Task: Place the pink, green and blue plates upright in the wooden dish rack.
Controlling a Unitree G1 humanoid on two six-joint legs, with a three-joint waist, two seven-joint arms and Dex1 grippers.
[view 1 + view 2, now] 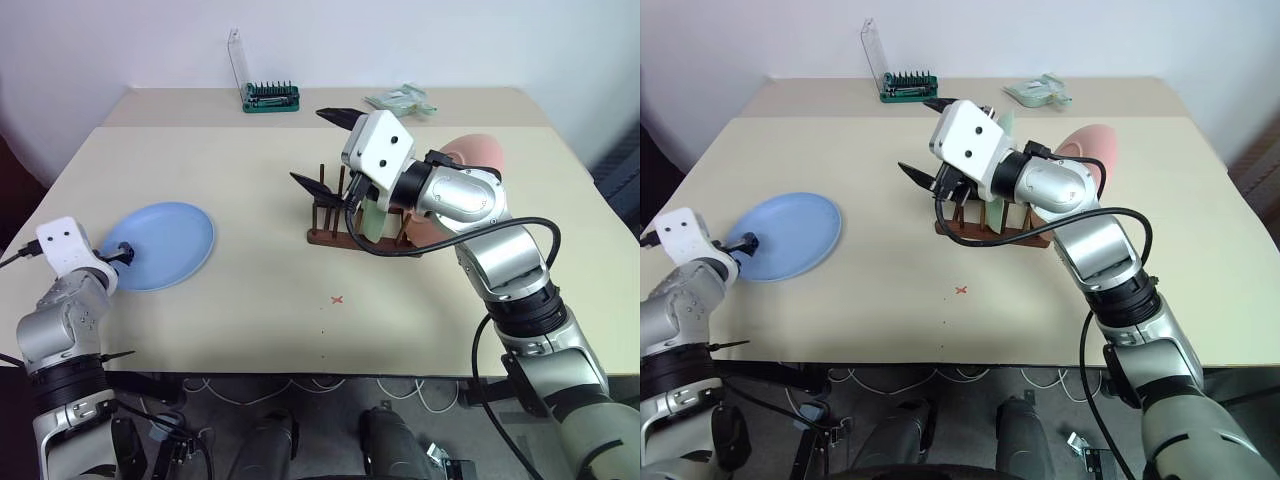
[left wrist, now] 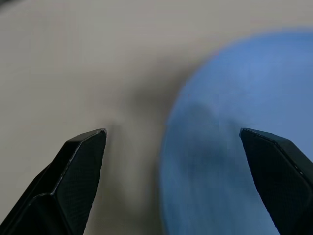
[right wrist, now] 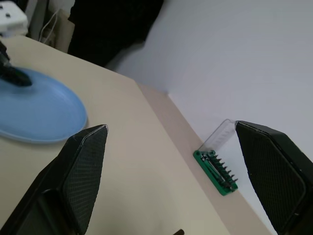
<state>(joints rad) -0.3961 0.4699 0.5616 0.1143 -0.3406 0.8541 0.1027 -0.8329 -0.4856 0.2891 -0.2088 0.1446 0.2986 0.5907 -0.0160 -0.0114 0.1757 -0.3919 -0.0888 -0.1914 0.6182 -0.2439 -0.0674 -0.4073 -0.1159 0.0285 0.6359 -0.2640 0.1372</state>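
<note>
**Blue plate flat on the table, two plates in the rack**

While the blue plate point(image 1: 160, 245) lies flat on the table point(image 1: 260, 330) toward its left side, the pink plate point(image 1: 470, 160) and the green plate point(image 1: 998, 212) are seen standing upright in the rack point(image 1: 340, 238) near the table's middle. The green plate is largely hidden behind the right arm. The left gripper point(image 2: 171, 142) is held with its fingers wide apart at the blue plate's near-left rim; nothing is gripped between them, and contact with the plate cannot be told. The right gripper point(image 1: 322, 148) is raised above the rack's left end, its fingers spread wide and empty. A green tool holder point(image 1: 271, 96) with a clear lid and a small packet point(image 1: 400, 99) are seen at the far edge.
</note>
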